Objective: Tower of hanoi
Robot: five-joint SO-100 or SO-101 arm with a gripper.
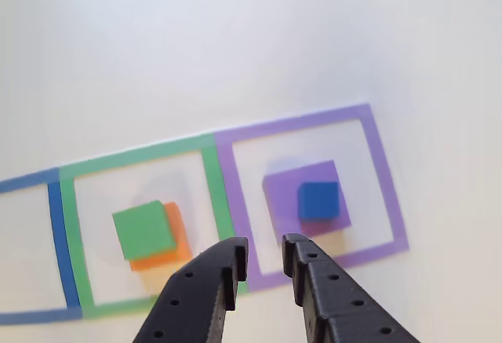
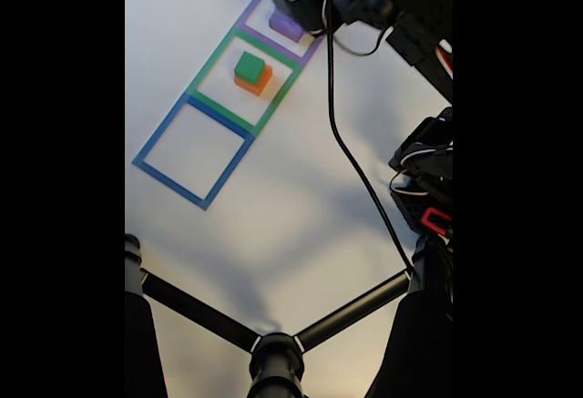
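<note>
In the other view the gripper (image 1: 264, 260) enters from the bottom edge with its two black jaws parted by a narrow gap and nothing between them. It hangs over the strip where the green tape square (image 1: 67, 233) and the purple tape square (image 1: 383, 178) share a border.

The blocks sit in two stacks. Up and to the right of the jaw tips, inside the purple tape square, the small blue cube (image 1: 318, 199) rests on the purple slab (image 1: 286, 194), toward the slab's right side. Up and to the left, inside the green tape square, the green cube (image 1: 143, 229) lies on the orange block (image 1: 176, 245), shifted toward the orange block's upper left so an orange strip shows along the right and bottom.

The blue cube is probably the next piece to lift, and it lies slightly nearer the right jaw. Its sides run roughly parallel to the picture's edges, so the jaws look fairly well lined up to straddle it.

Bare white table surrounds both stacks inside their frames. In the fixed view the blue tape square (image 2: 150, 163) at lower left holds no block, and a black cable (image 2: 351, 157) hangs to the right of the squares.
</note>
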